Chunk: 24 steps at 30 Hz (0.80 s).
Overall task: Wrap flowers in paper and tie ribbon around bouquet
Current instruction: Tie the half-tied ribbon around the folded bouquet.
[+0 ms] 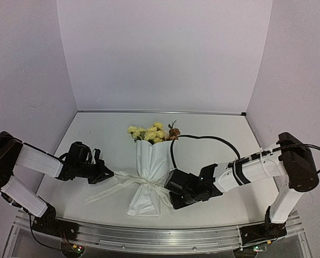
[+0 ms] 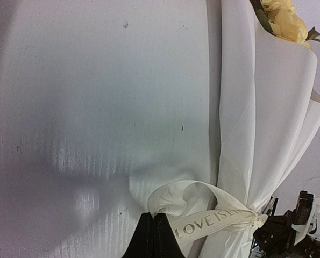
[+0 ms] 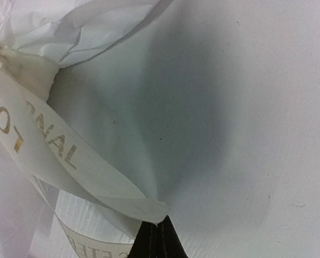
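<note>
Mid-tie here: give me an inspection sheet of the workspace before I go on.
Surface: white table, matte, a few small specks.
Job's things: bouquet lies flat, flowers pointing away from the arms; paper pinched narrow near its lower part by the lettered ribbon, which is knotted there.
Clutter: nothing seen.
Grippers: left gripper shut on a ribbon loop beside the knot; right gripper shut on a ribbon tail on the other side.
Cables: black cable arcs over the table from the right arm, ending close beside the paper.
Surroundings: plain pale walls on three sides; metal rail along the near edge.
</note>
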Available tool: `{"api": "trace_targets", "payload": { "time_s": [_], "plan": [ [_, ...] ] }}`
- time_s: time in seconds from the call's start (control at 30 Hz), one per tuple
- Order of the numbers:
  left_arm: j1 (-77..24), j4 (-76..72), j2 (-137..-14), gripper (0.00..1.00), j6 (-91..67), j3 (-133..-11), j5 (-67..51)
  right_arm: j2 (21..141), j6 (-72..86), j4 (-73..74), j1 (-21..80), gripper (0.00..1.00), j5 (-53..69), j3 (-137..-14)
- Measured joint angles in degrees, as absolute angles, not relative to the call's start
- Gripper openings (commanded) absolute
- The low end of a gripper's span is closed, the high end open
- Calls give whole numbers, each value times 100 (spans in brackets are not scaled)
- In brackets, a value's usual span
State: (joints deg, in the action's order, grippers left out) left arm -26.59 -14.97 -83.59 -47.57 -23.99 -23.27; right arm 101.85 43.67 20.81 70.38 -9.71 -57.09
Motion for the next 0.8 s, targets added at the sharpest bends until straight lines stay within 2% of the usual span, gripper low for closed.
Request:
{"api": "trace_targets", "payload": {
  "time_s": [0.33, 0.8],
  "plan": [
    [-2483, -1473, -8269, 0, -4831, -2390, -2212, 9741, 5037, 2346, 7032, 0, -1354, -5520],
    [-2326, -1439, -8202, 0, -4842, -2346, -2642, 9566, 5875, 2217, 6822, 0, -1451, -5323]
  ]
}}
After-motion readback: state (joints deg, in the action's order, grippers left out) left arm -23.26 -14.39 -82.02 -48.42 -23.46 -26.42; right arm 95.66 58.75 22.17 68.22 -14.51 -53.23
